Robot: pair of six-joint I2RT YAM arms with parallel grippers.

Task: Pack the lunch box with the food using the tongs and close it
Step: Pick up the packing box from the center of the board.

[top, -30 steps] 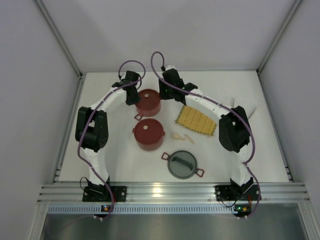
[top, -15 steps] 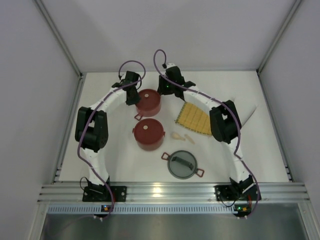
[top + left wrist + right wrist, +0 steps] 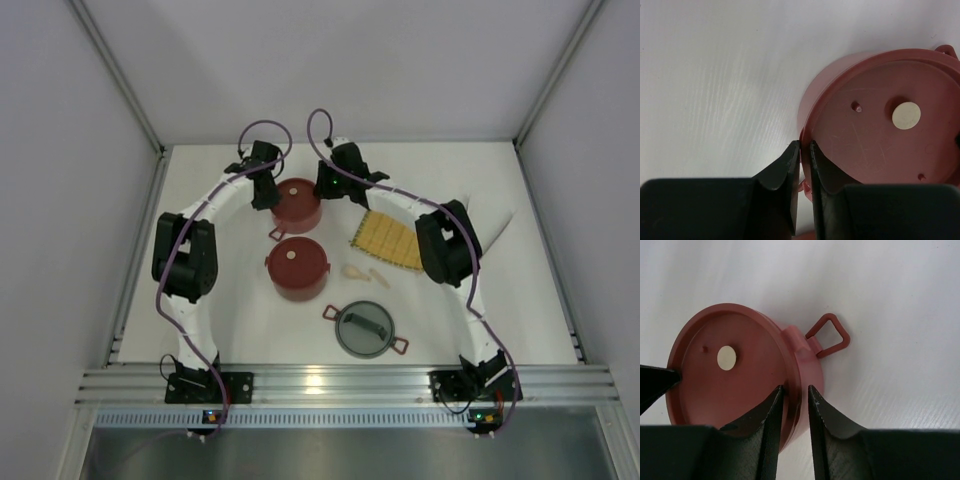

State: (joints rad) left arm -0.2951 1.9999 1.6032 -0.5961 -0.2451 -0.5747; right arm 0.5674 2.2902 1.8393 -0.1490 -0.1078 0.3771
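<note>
The lunch box stands in parts: a far red tier with a flat lid (image 3: pixel 297 203), a near lidded tier (image 3: pixel 297 267) and the grey domed lid (image 3: pixel 366 330). My left gripper (image 3: pixel 268 197) is at the far tier's left rim. In the left wrist view its jaws (image 3: pixel 805 144) pinch the edge of that tier (image 3: pixel 880 135). My right gripper (image 3: pixel 323 190) straddles the right rim, closing on the wall (image 3: pixel 796 387) of the tier (image 3: pixel 735 380) beside its loop handle (image 3: pixel 829 335). The tongs (image 3: pixel 503 227) lie pale and mostly hidden behind the right elbow. No food shows.
A yellow woven mat (image 3: pixel 392 241) lies right of the tiers, with cream spoon-shaped pieces (image 3: pixel 365 273) at its near corner. White walls and a metal frame enclose the table (image 3: pixel 230 330). The left gripper's fingertip (image 3: pixel 655 382) shows in the right wrist view.
The right gripper moved left onto the far tier's rim and its jaws narrowed, while its elbow swung inward over the tongs. The left arm barely moved.
</note>
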